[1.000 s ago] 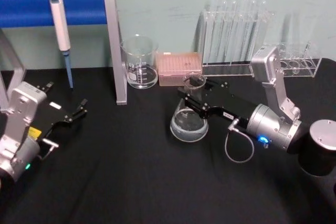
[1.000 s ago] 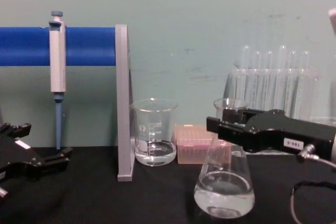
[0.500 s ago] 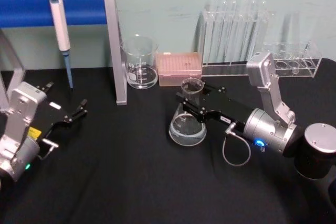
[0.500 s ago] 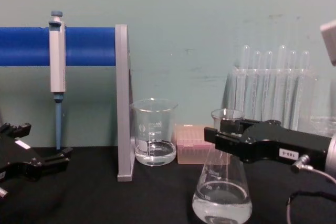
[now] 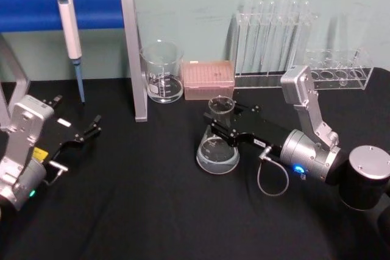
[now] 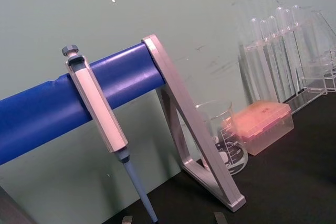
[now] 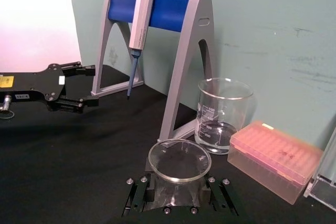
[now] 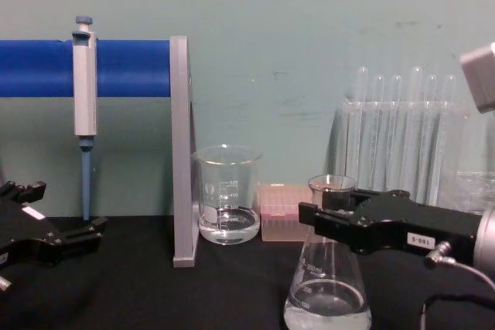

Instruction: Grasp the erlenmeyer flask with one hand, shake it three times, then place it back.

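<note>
Clear glass conical erlenmeyer flask (image 5: 217,150), little liquid, upright: neck clamped by black two-fingered right gripper (image 5: 222,125) over black table (image 5: 152,199); black left gripper (image 5: 91,127) parked leftward, fingers apart.

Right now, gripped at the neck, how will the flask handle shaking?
The flask is glass, so probably fragile and slick in the right hand around its neck. Wide base, little liquid: likely bottom-heavy and stable when set down.

Two silver-grey jointed arms, black two-fingered grippers.
Right gripper (image 5: 220,125): small white label (image 8: 418,239), screw heads (image 7: 140,180), looped grey cable (image 5: 272,182), blue light (image 5: 298,168) on rounded wrist, silver-capped black joint (image 5: 364,181). Left gripper (image 5: 96,125): white tag (image 5: 63,123), yellow sticker (image 5: 38,153), green light (image 5: 31,193) on boxy silver housing.
</note>
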